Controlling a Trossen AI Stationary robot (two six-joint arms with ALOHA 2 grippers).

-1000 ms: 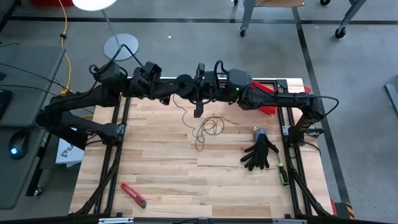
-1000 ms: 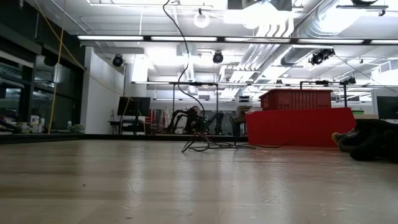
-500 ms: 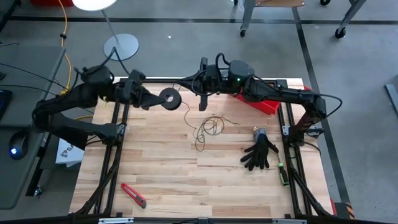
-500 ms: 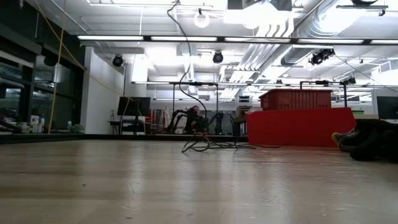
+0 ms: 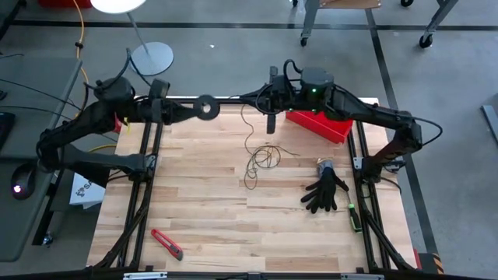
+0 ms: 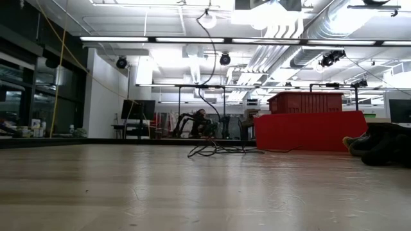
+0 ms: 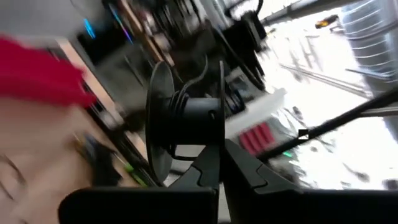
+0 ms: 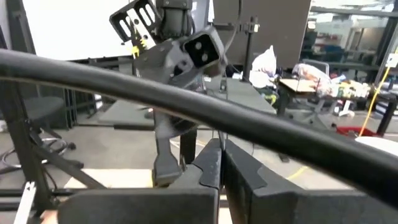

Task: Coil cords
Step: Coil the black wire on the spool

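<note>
- Our left gripper [image 5: 196, 109] was clenched on the spool [image 5: 206, 106], held high over the far edge of the table [image 5: 202, 225]. In the left wrist view the spool [image 7: 186, 124] sat on edge just past the closed fingers [image 7: 214, 168], with a few turns of cord on its hub.
- Our right gripper [image 5: 270, 123] was clenched too, over the far edge and right of the spool. The cord ran up toward it, but we could not tell whether the fingers pinched it; in the right wrist view the fingers [image 8: 217, 168] simply met.
- The cord [image 5: 250, 132] dropped from between the 2 grippers to a loose tangle [image 5: 261, 161] on the table, nearer us than both and closer to the right one.
- We judged the coiling barely begun: the slack lay below and toward us, so winding meant drawing it up and left onto the spool.
- A glove [image 5: 325, 190], red box [image 5: 319, 124] and red cutter [image 5: 166, 243] lay clear of the cord.
</note>
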